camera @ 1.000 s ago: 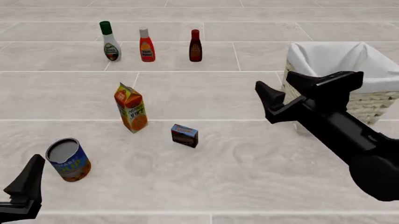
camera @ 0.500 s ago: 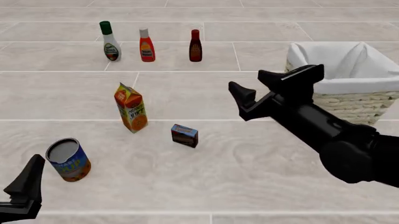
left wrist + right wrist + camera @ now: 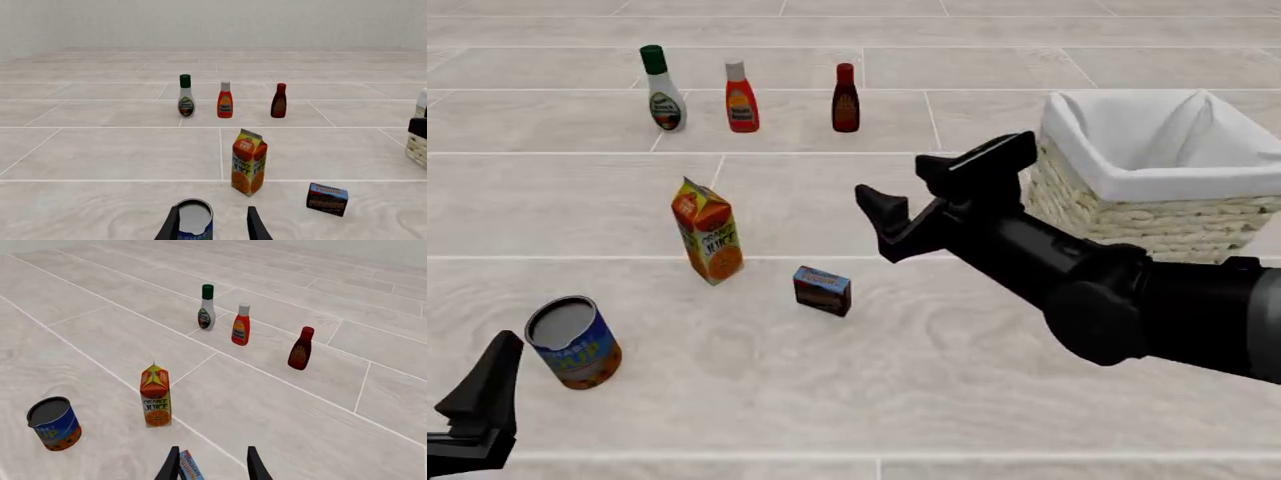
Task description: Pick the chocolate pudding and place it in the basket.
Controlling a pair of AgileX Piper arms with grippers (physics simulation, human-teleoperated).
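Note:
The chocolate pudding (image 3: 822, 290), a small dark brown box with a blue top, lies on the table a little left of centre. My right gripper (image 3: 897, 182) hangs open in the air above it and to its right, holding nothing. In the right wrist view the pudding (image 3: 189, 466) shows low between the open fingers of that gripper (image 3: 212, 452). The basket (image 3: 1148, 225), pale wicker with a white cloth lining, stands at the right behind the right arm. My left gripper (image 3: 487, 385) rests open at the near left corner, far from the pudding (image 3: 327, 198).
An orange juice carton (image 3: 709, 232) stands left of the pudding. A blue-orange tin can (image 3: 574, 342) sits near the left gripper. Three bottles stand in a row at the back: white (image 3: 665, 90), red (image 3: 741, 97) and dark brown (image 3: 845, 98).
My right arm has swung left, away from the basket's front and toward the table's middle, ending above and right of the pudding. The left arm and all objects stayed put.

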